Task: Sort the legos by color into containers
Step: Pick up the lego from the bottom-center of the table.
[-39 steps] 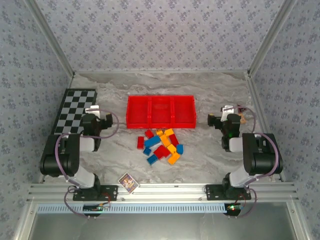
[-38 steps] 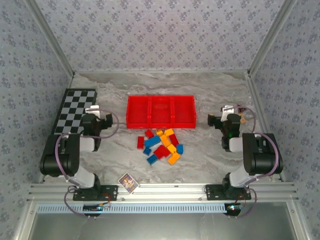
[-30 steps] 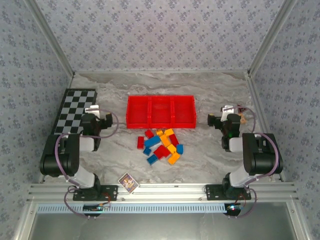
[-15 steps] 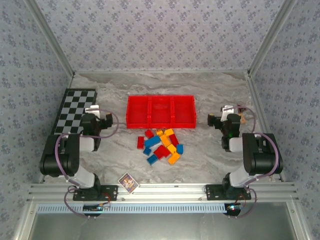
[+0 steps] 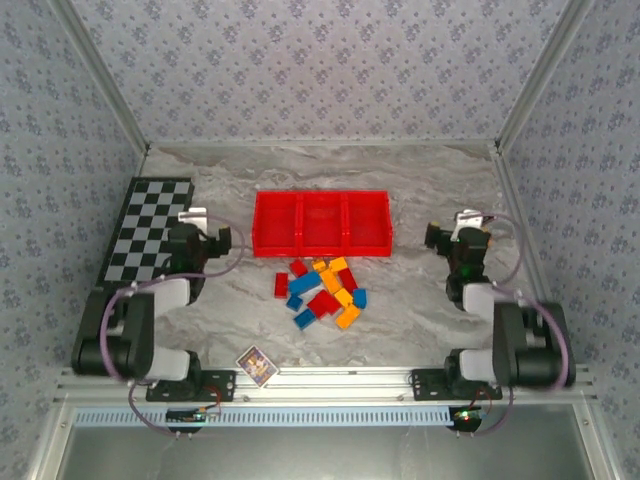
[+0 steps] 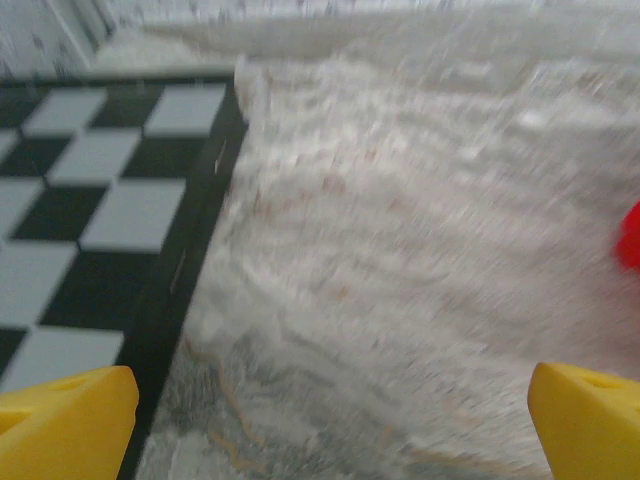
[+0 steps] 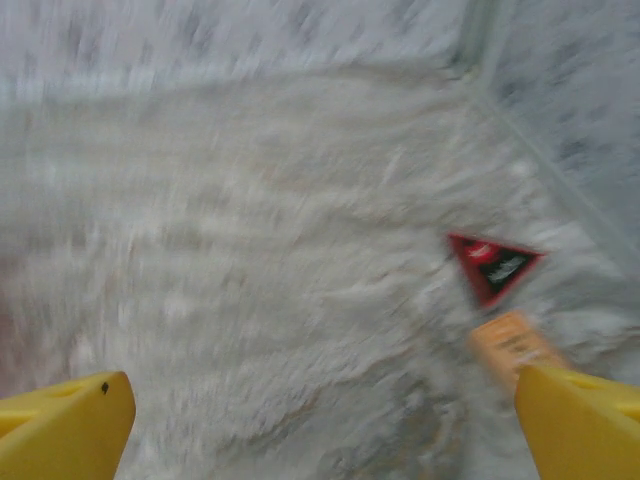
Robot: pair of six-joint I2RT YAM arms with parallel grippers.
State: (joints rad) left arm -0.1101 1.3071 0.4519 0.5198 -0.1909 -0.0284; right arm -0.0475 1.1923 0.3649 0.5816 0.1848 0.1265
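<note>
While nothing is sorted yet, left pincer (image 6: 330, 415) and right pincer (image 7: 322, 415) gape wide, empty.
Nearest, one card (image 5: 257, 364); mid-desk (image 5: 420, 300) the legos (image 5: 322, 292) heap, roughly four red, five blue, five orange; beyond, three bare containers (image 5: 322, 222). Next, I judge: reach inward, pinch one brick.

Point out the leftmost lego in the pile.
The red brick at the pile's left edge, set slightly apart; all the others lie further right.
</note>
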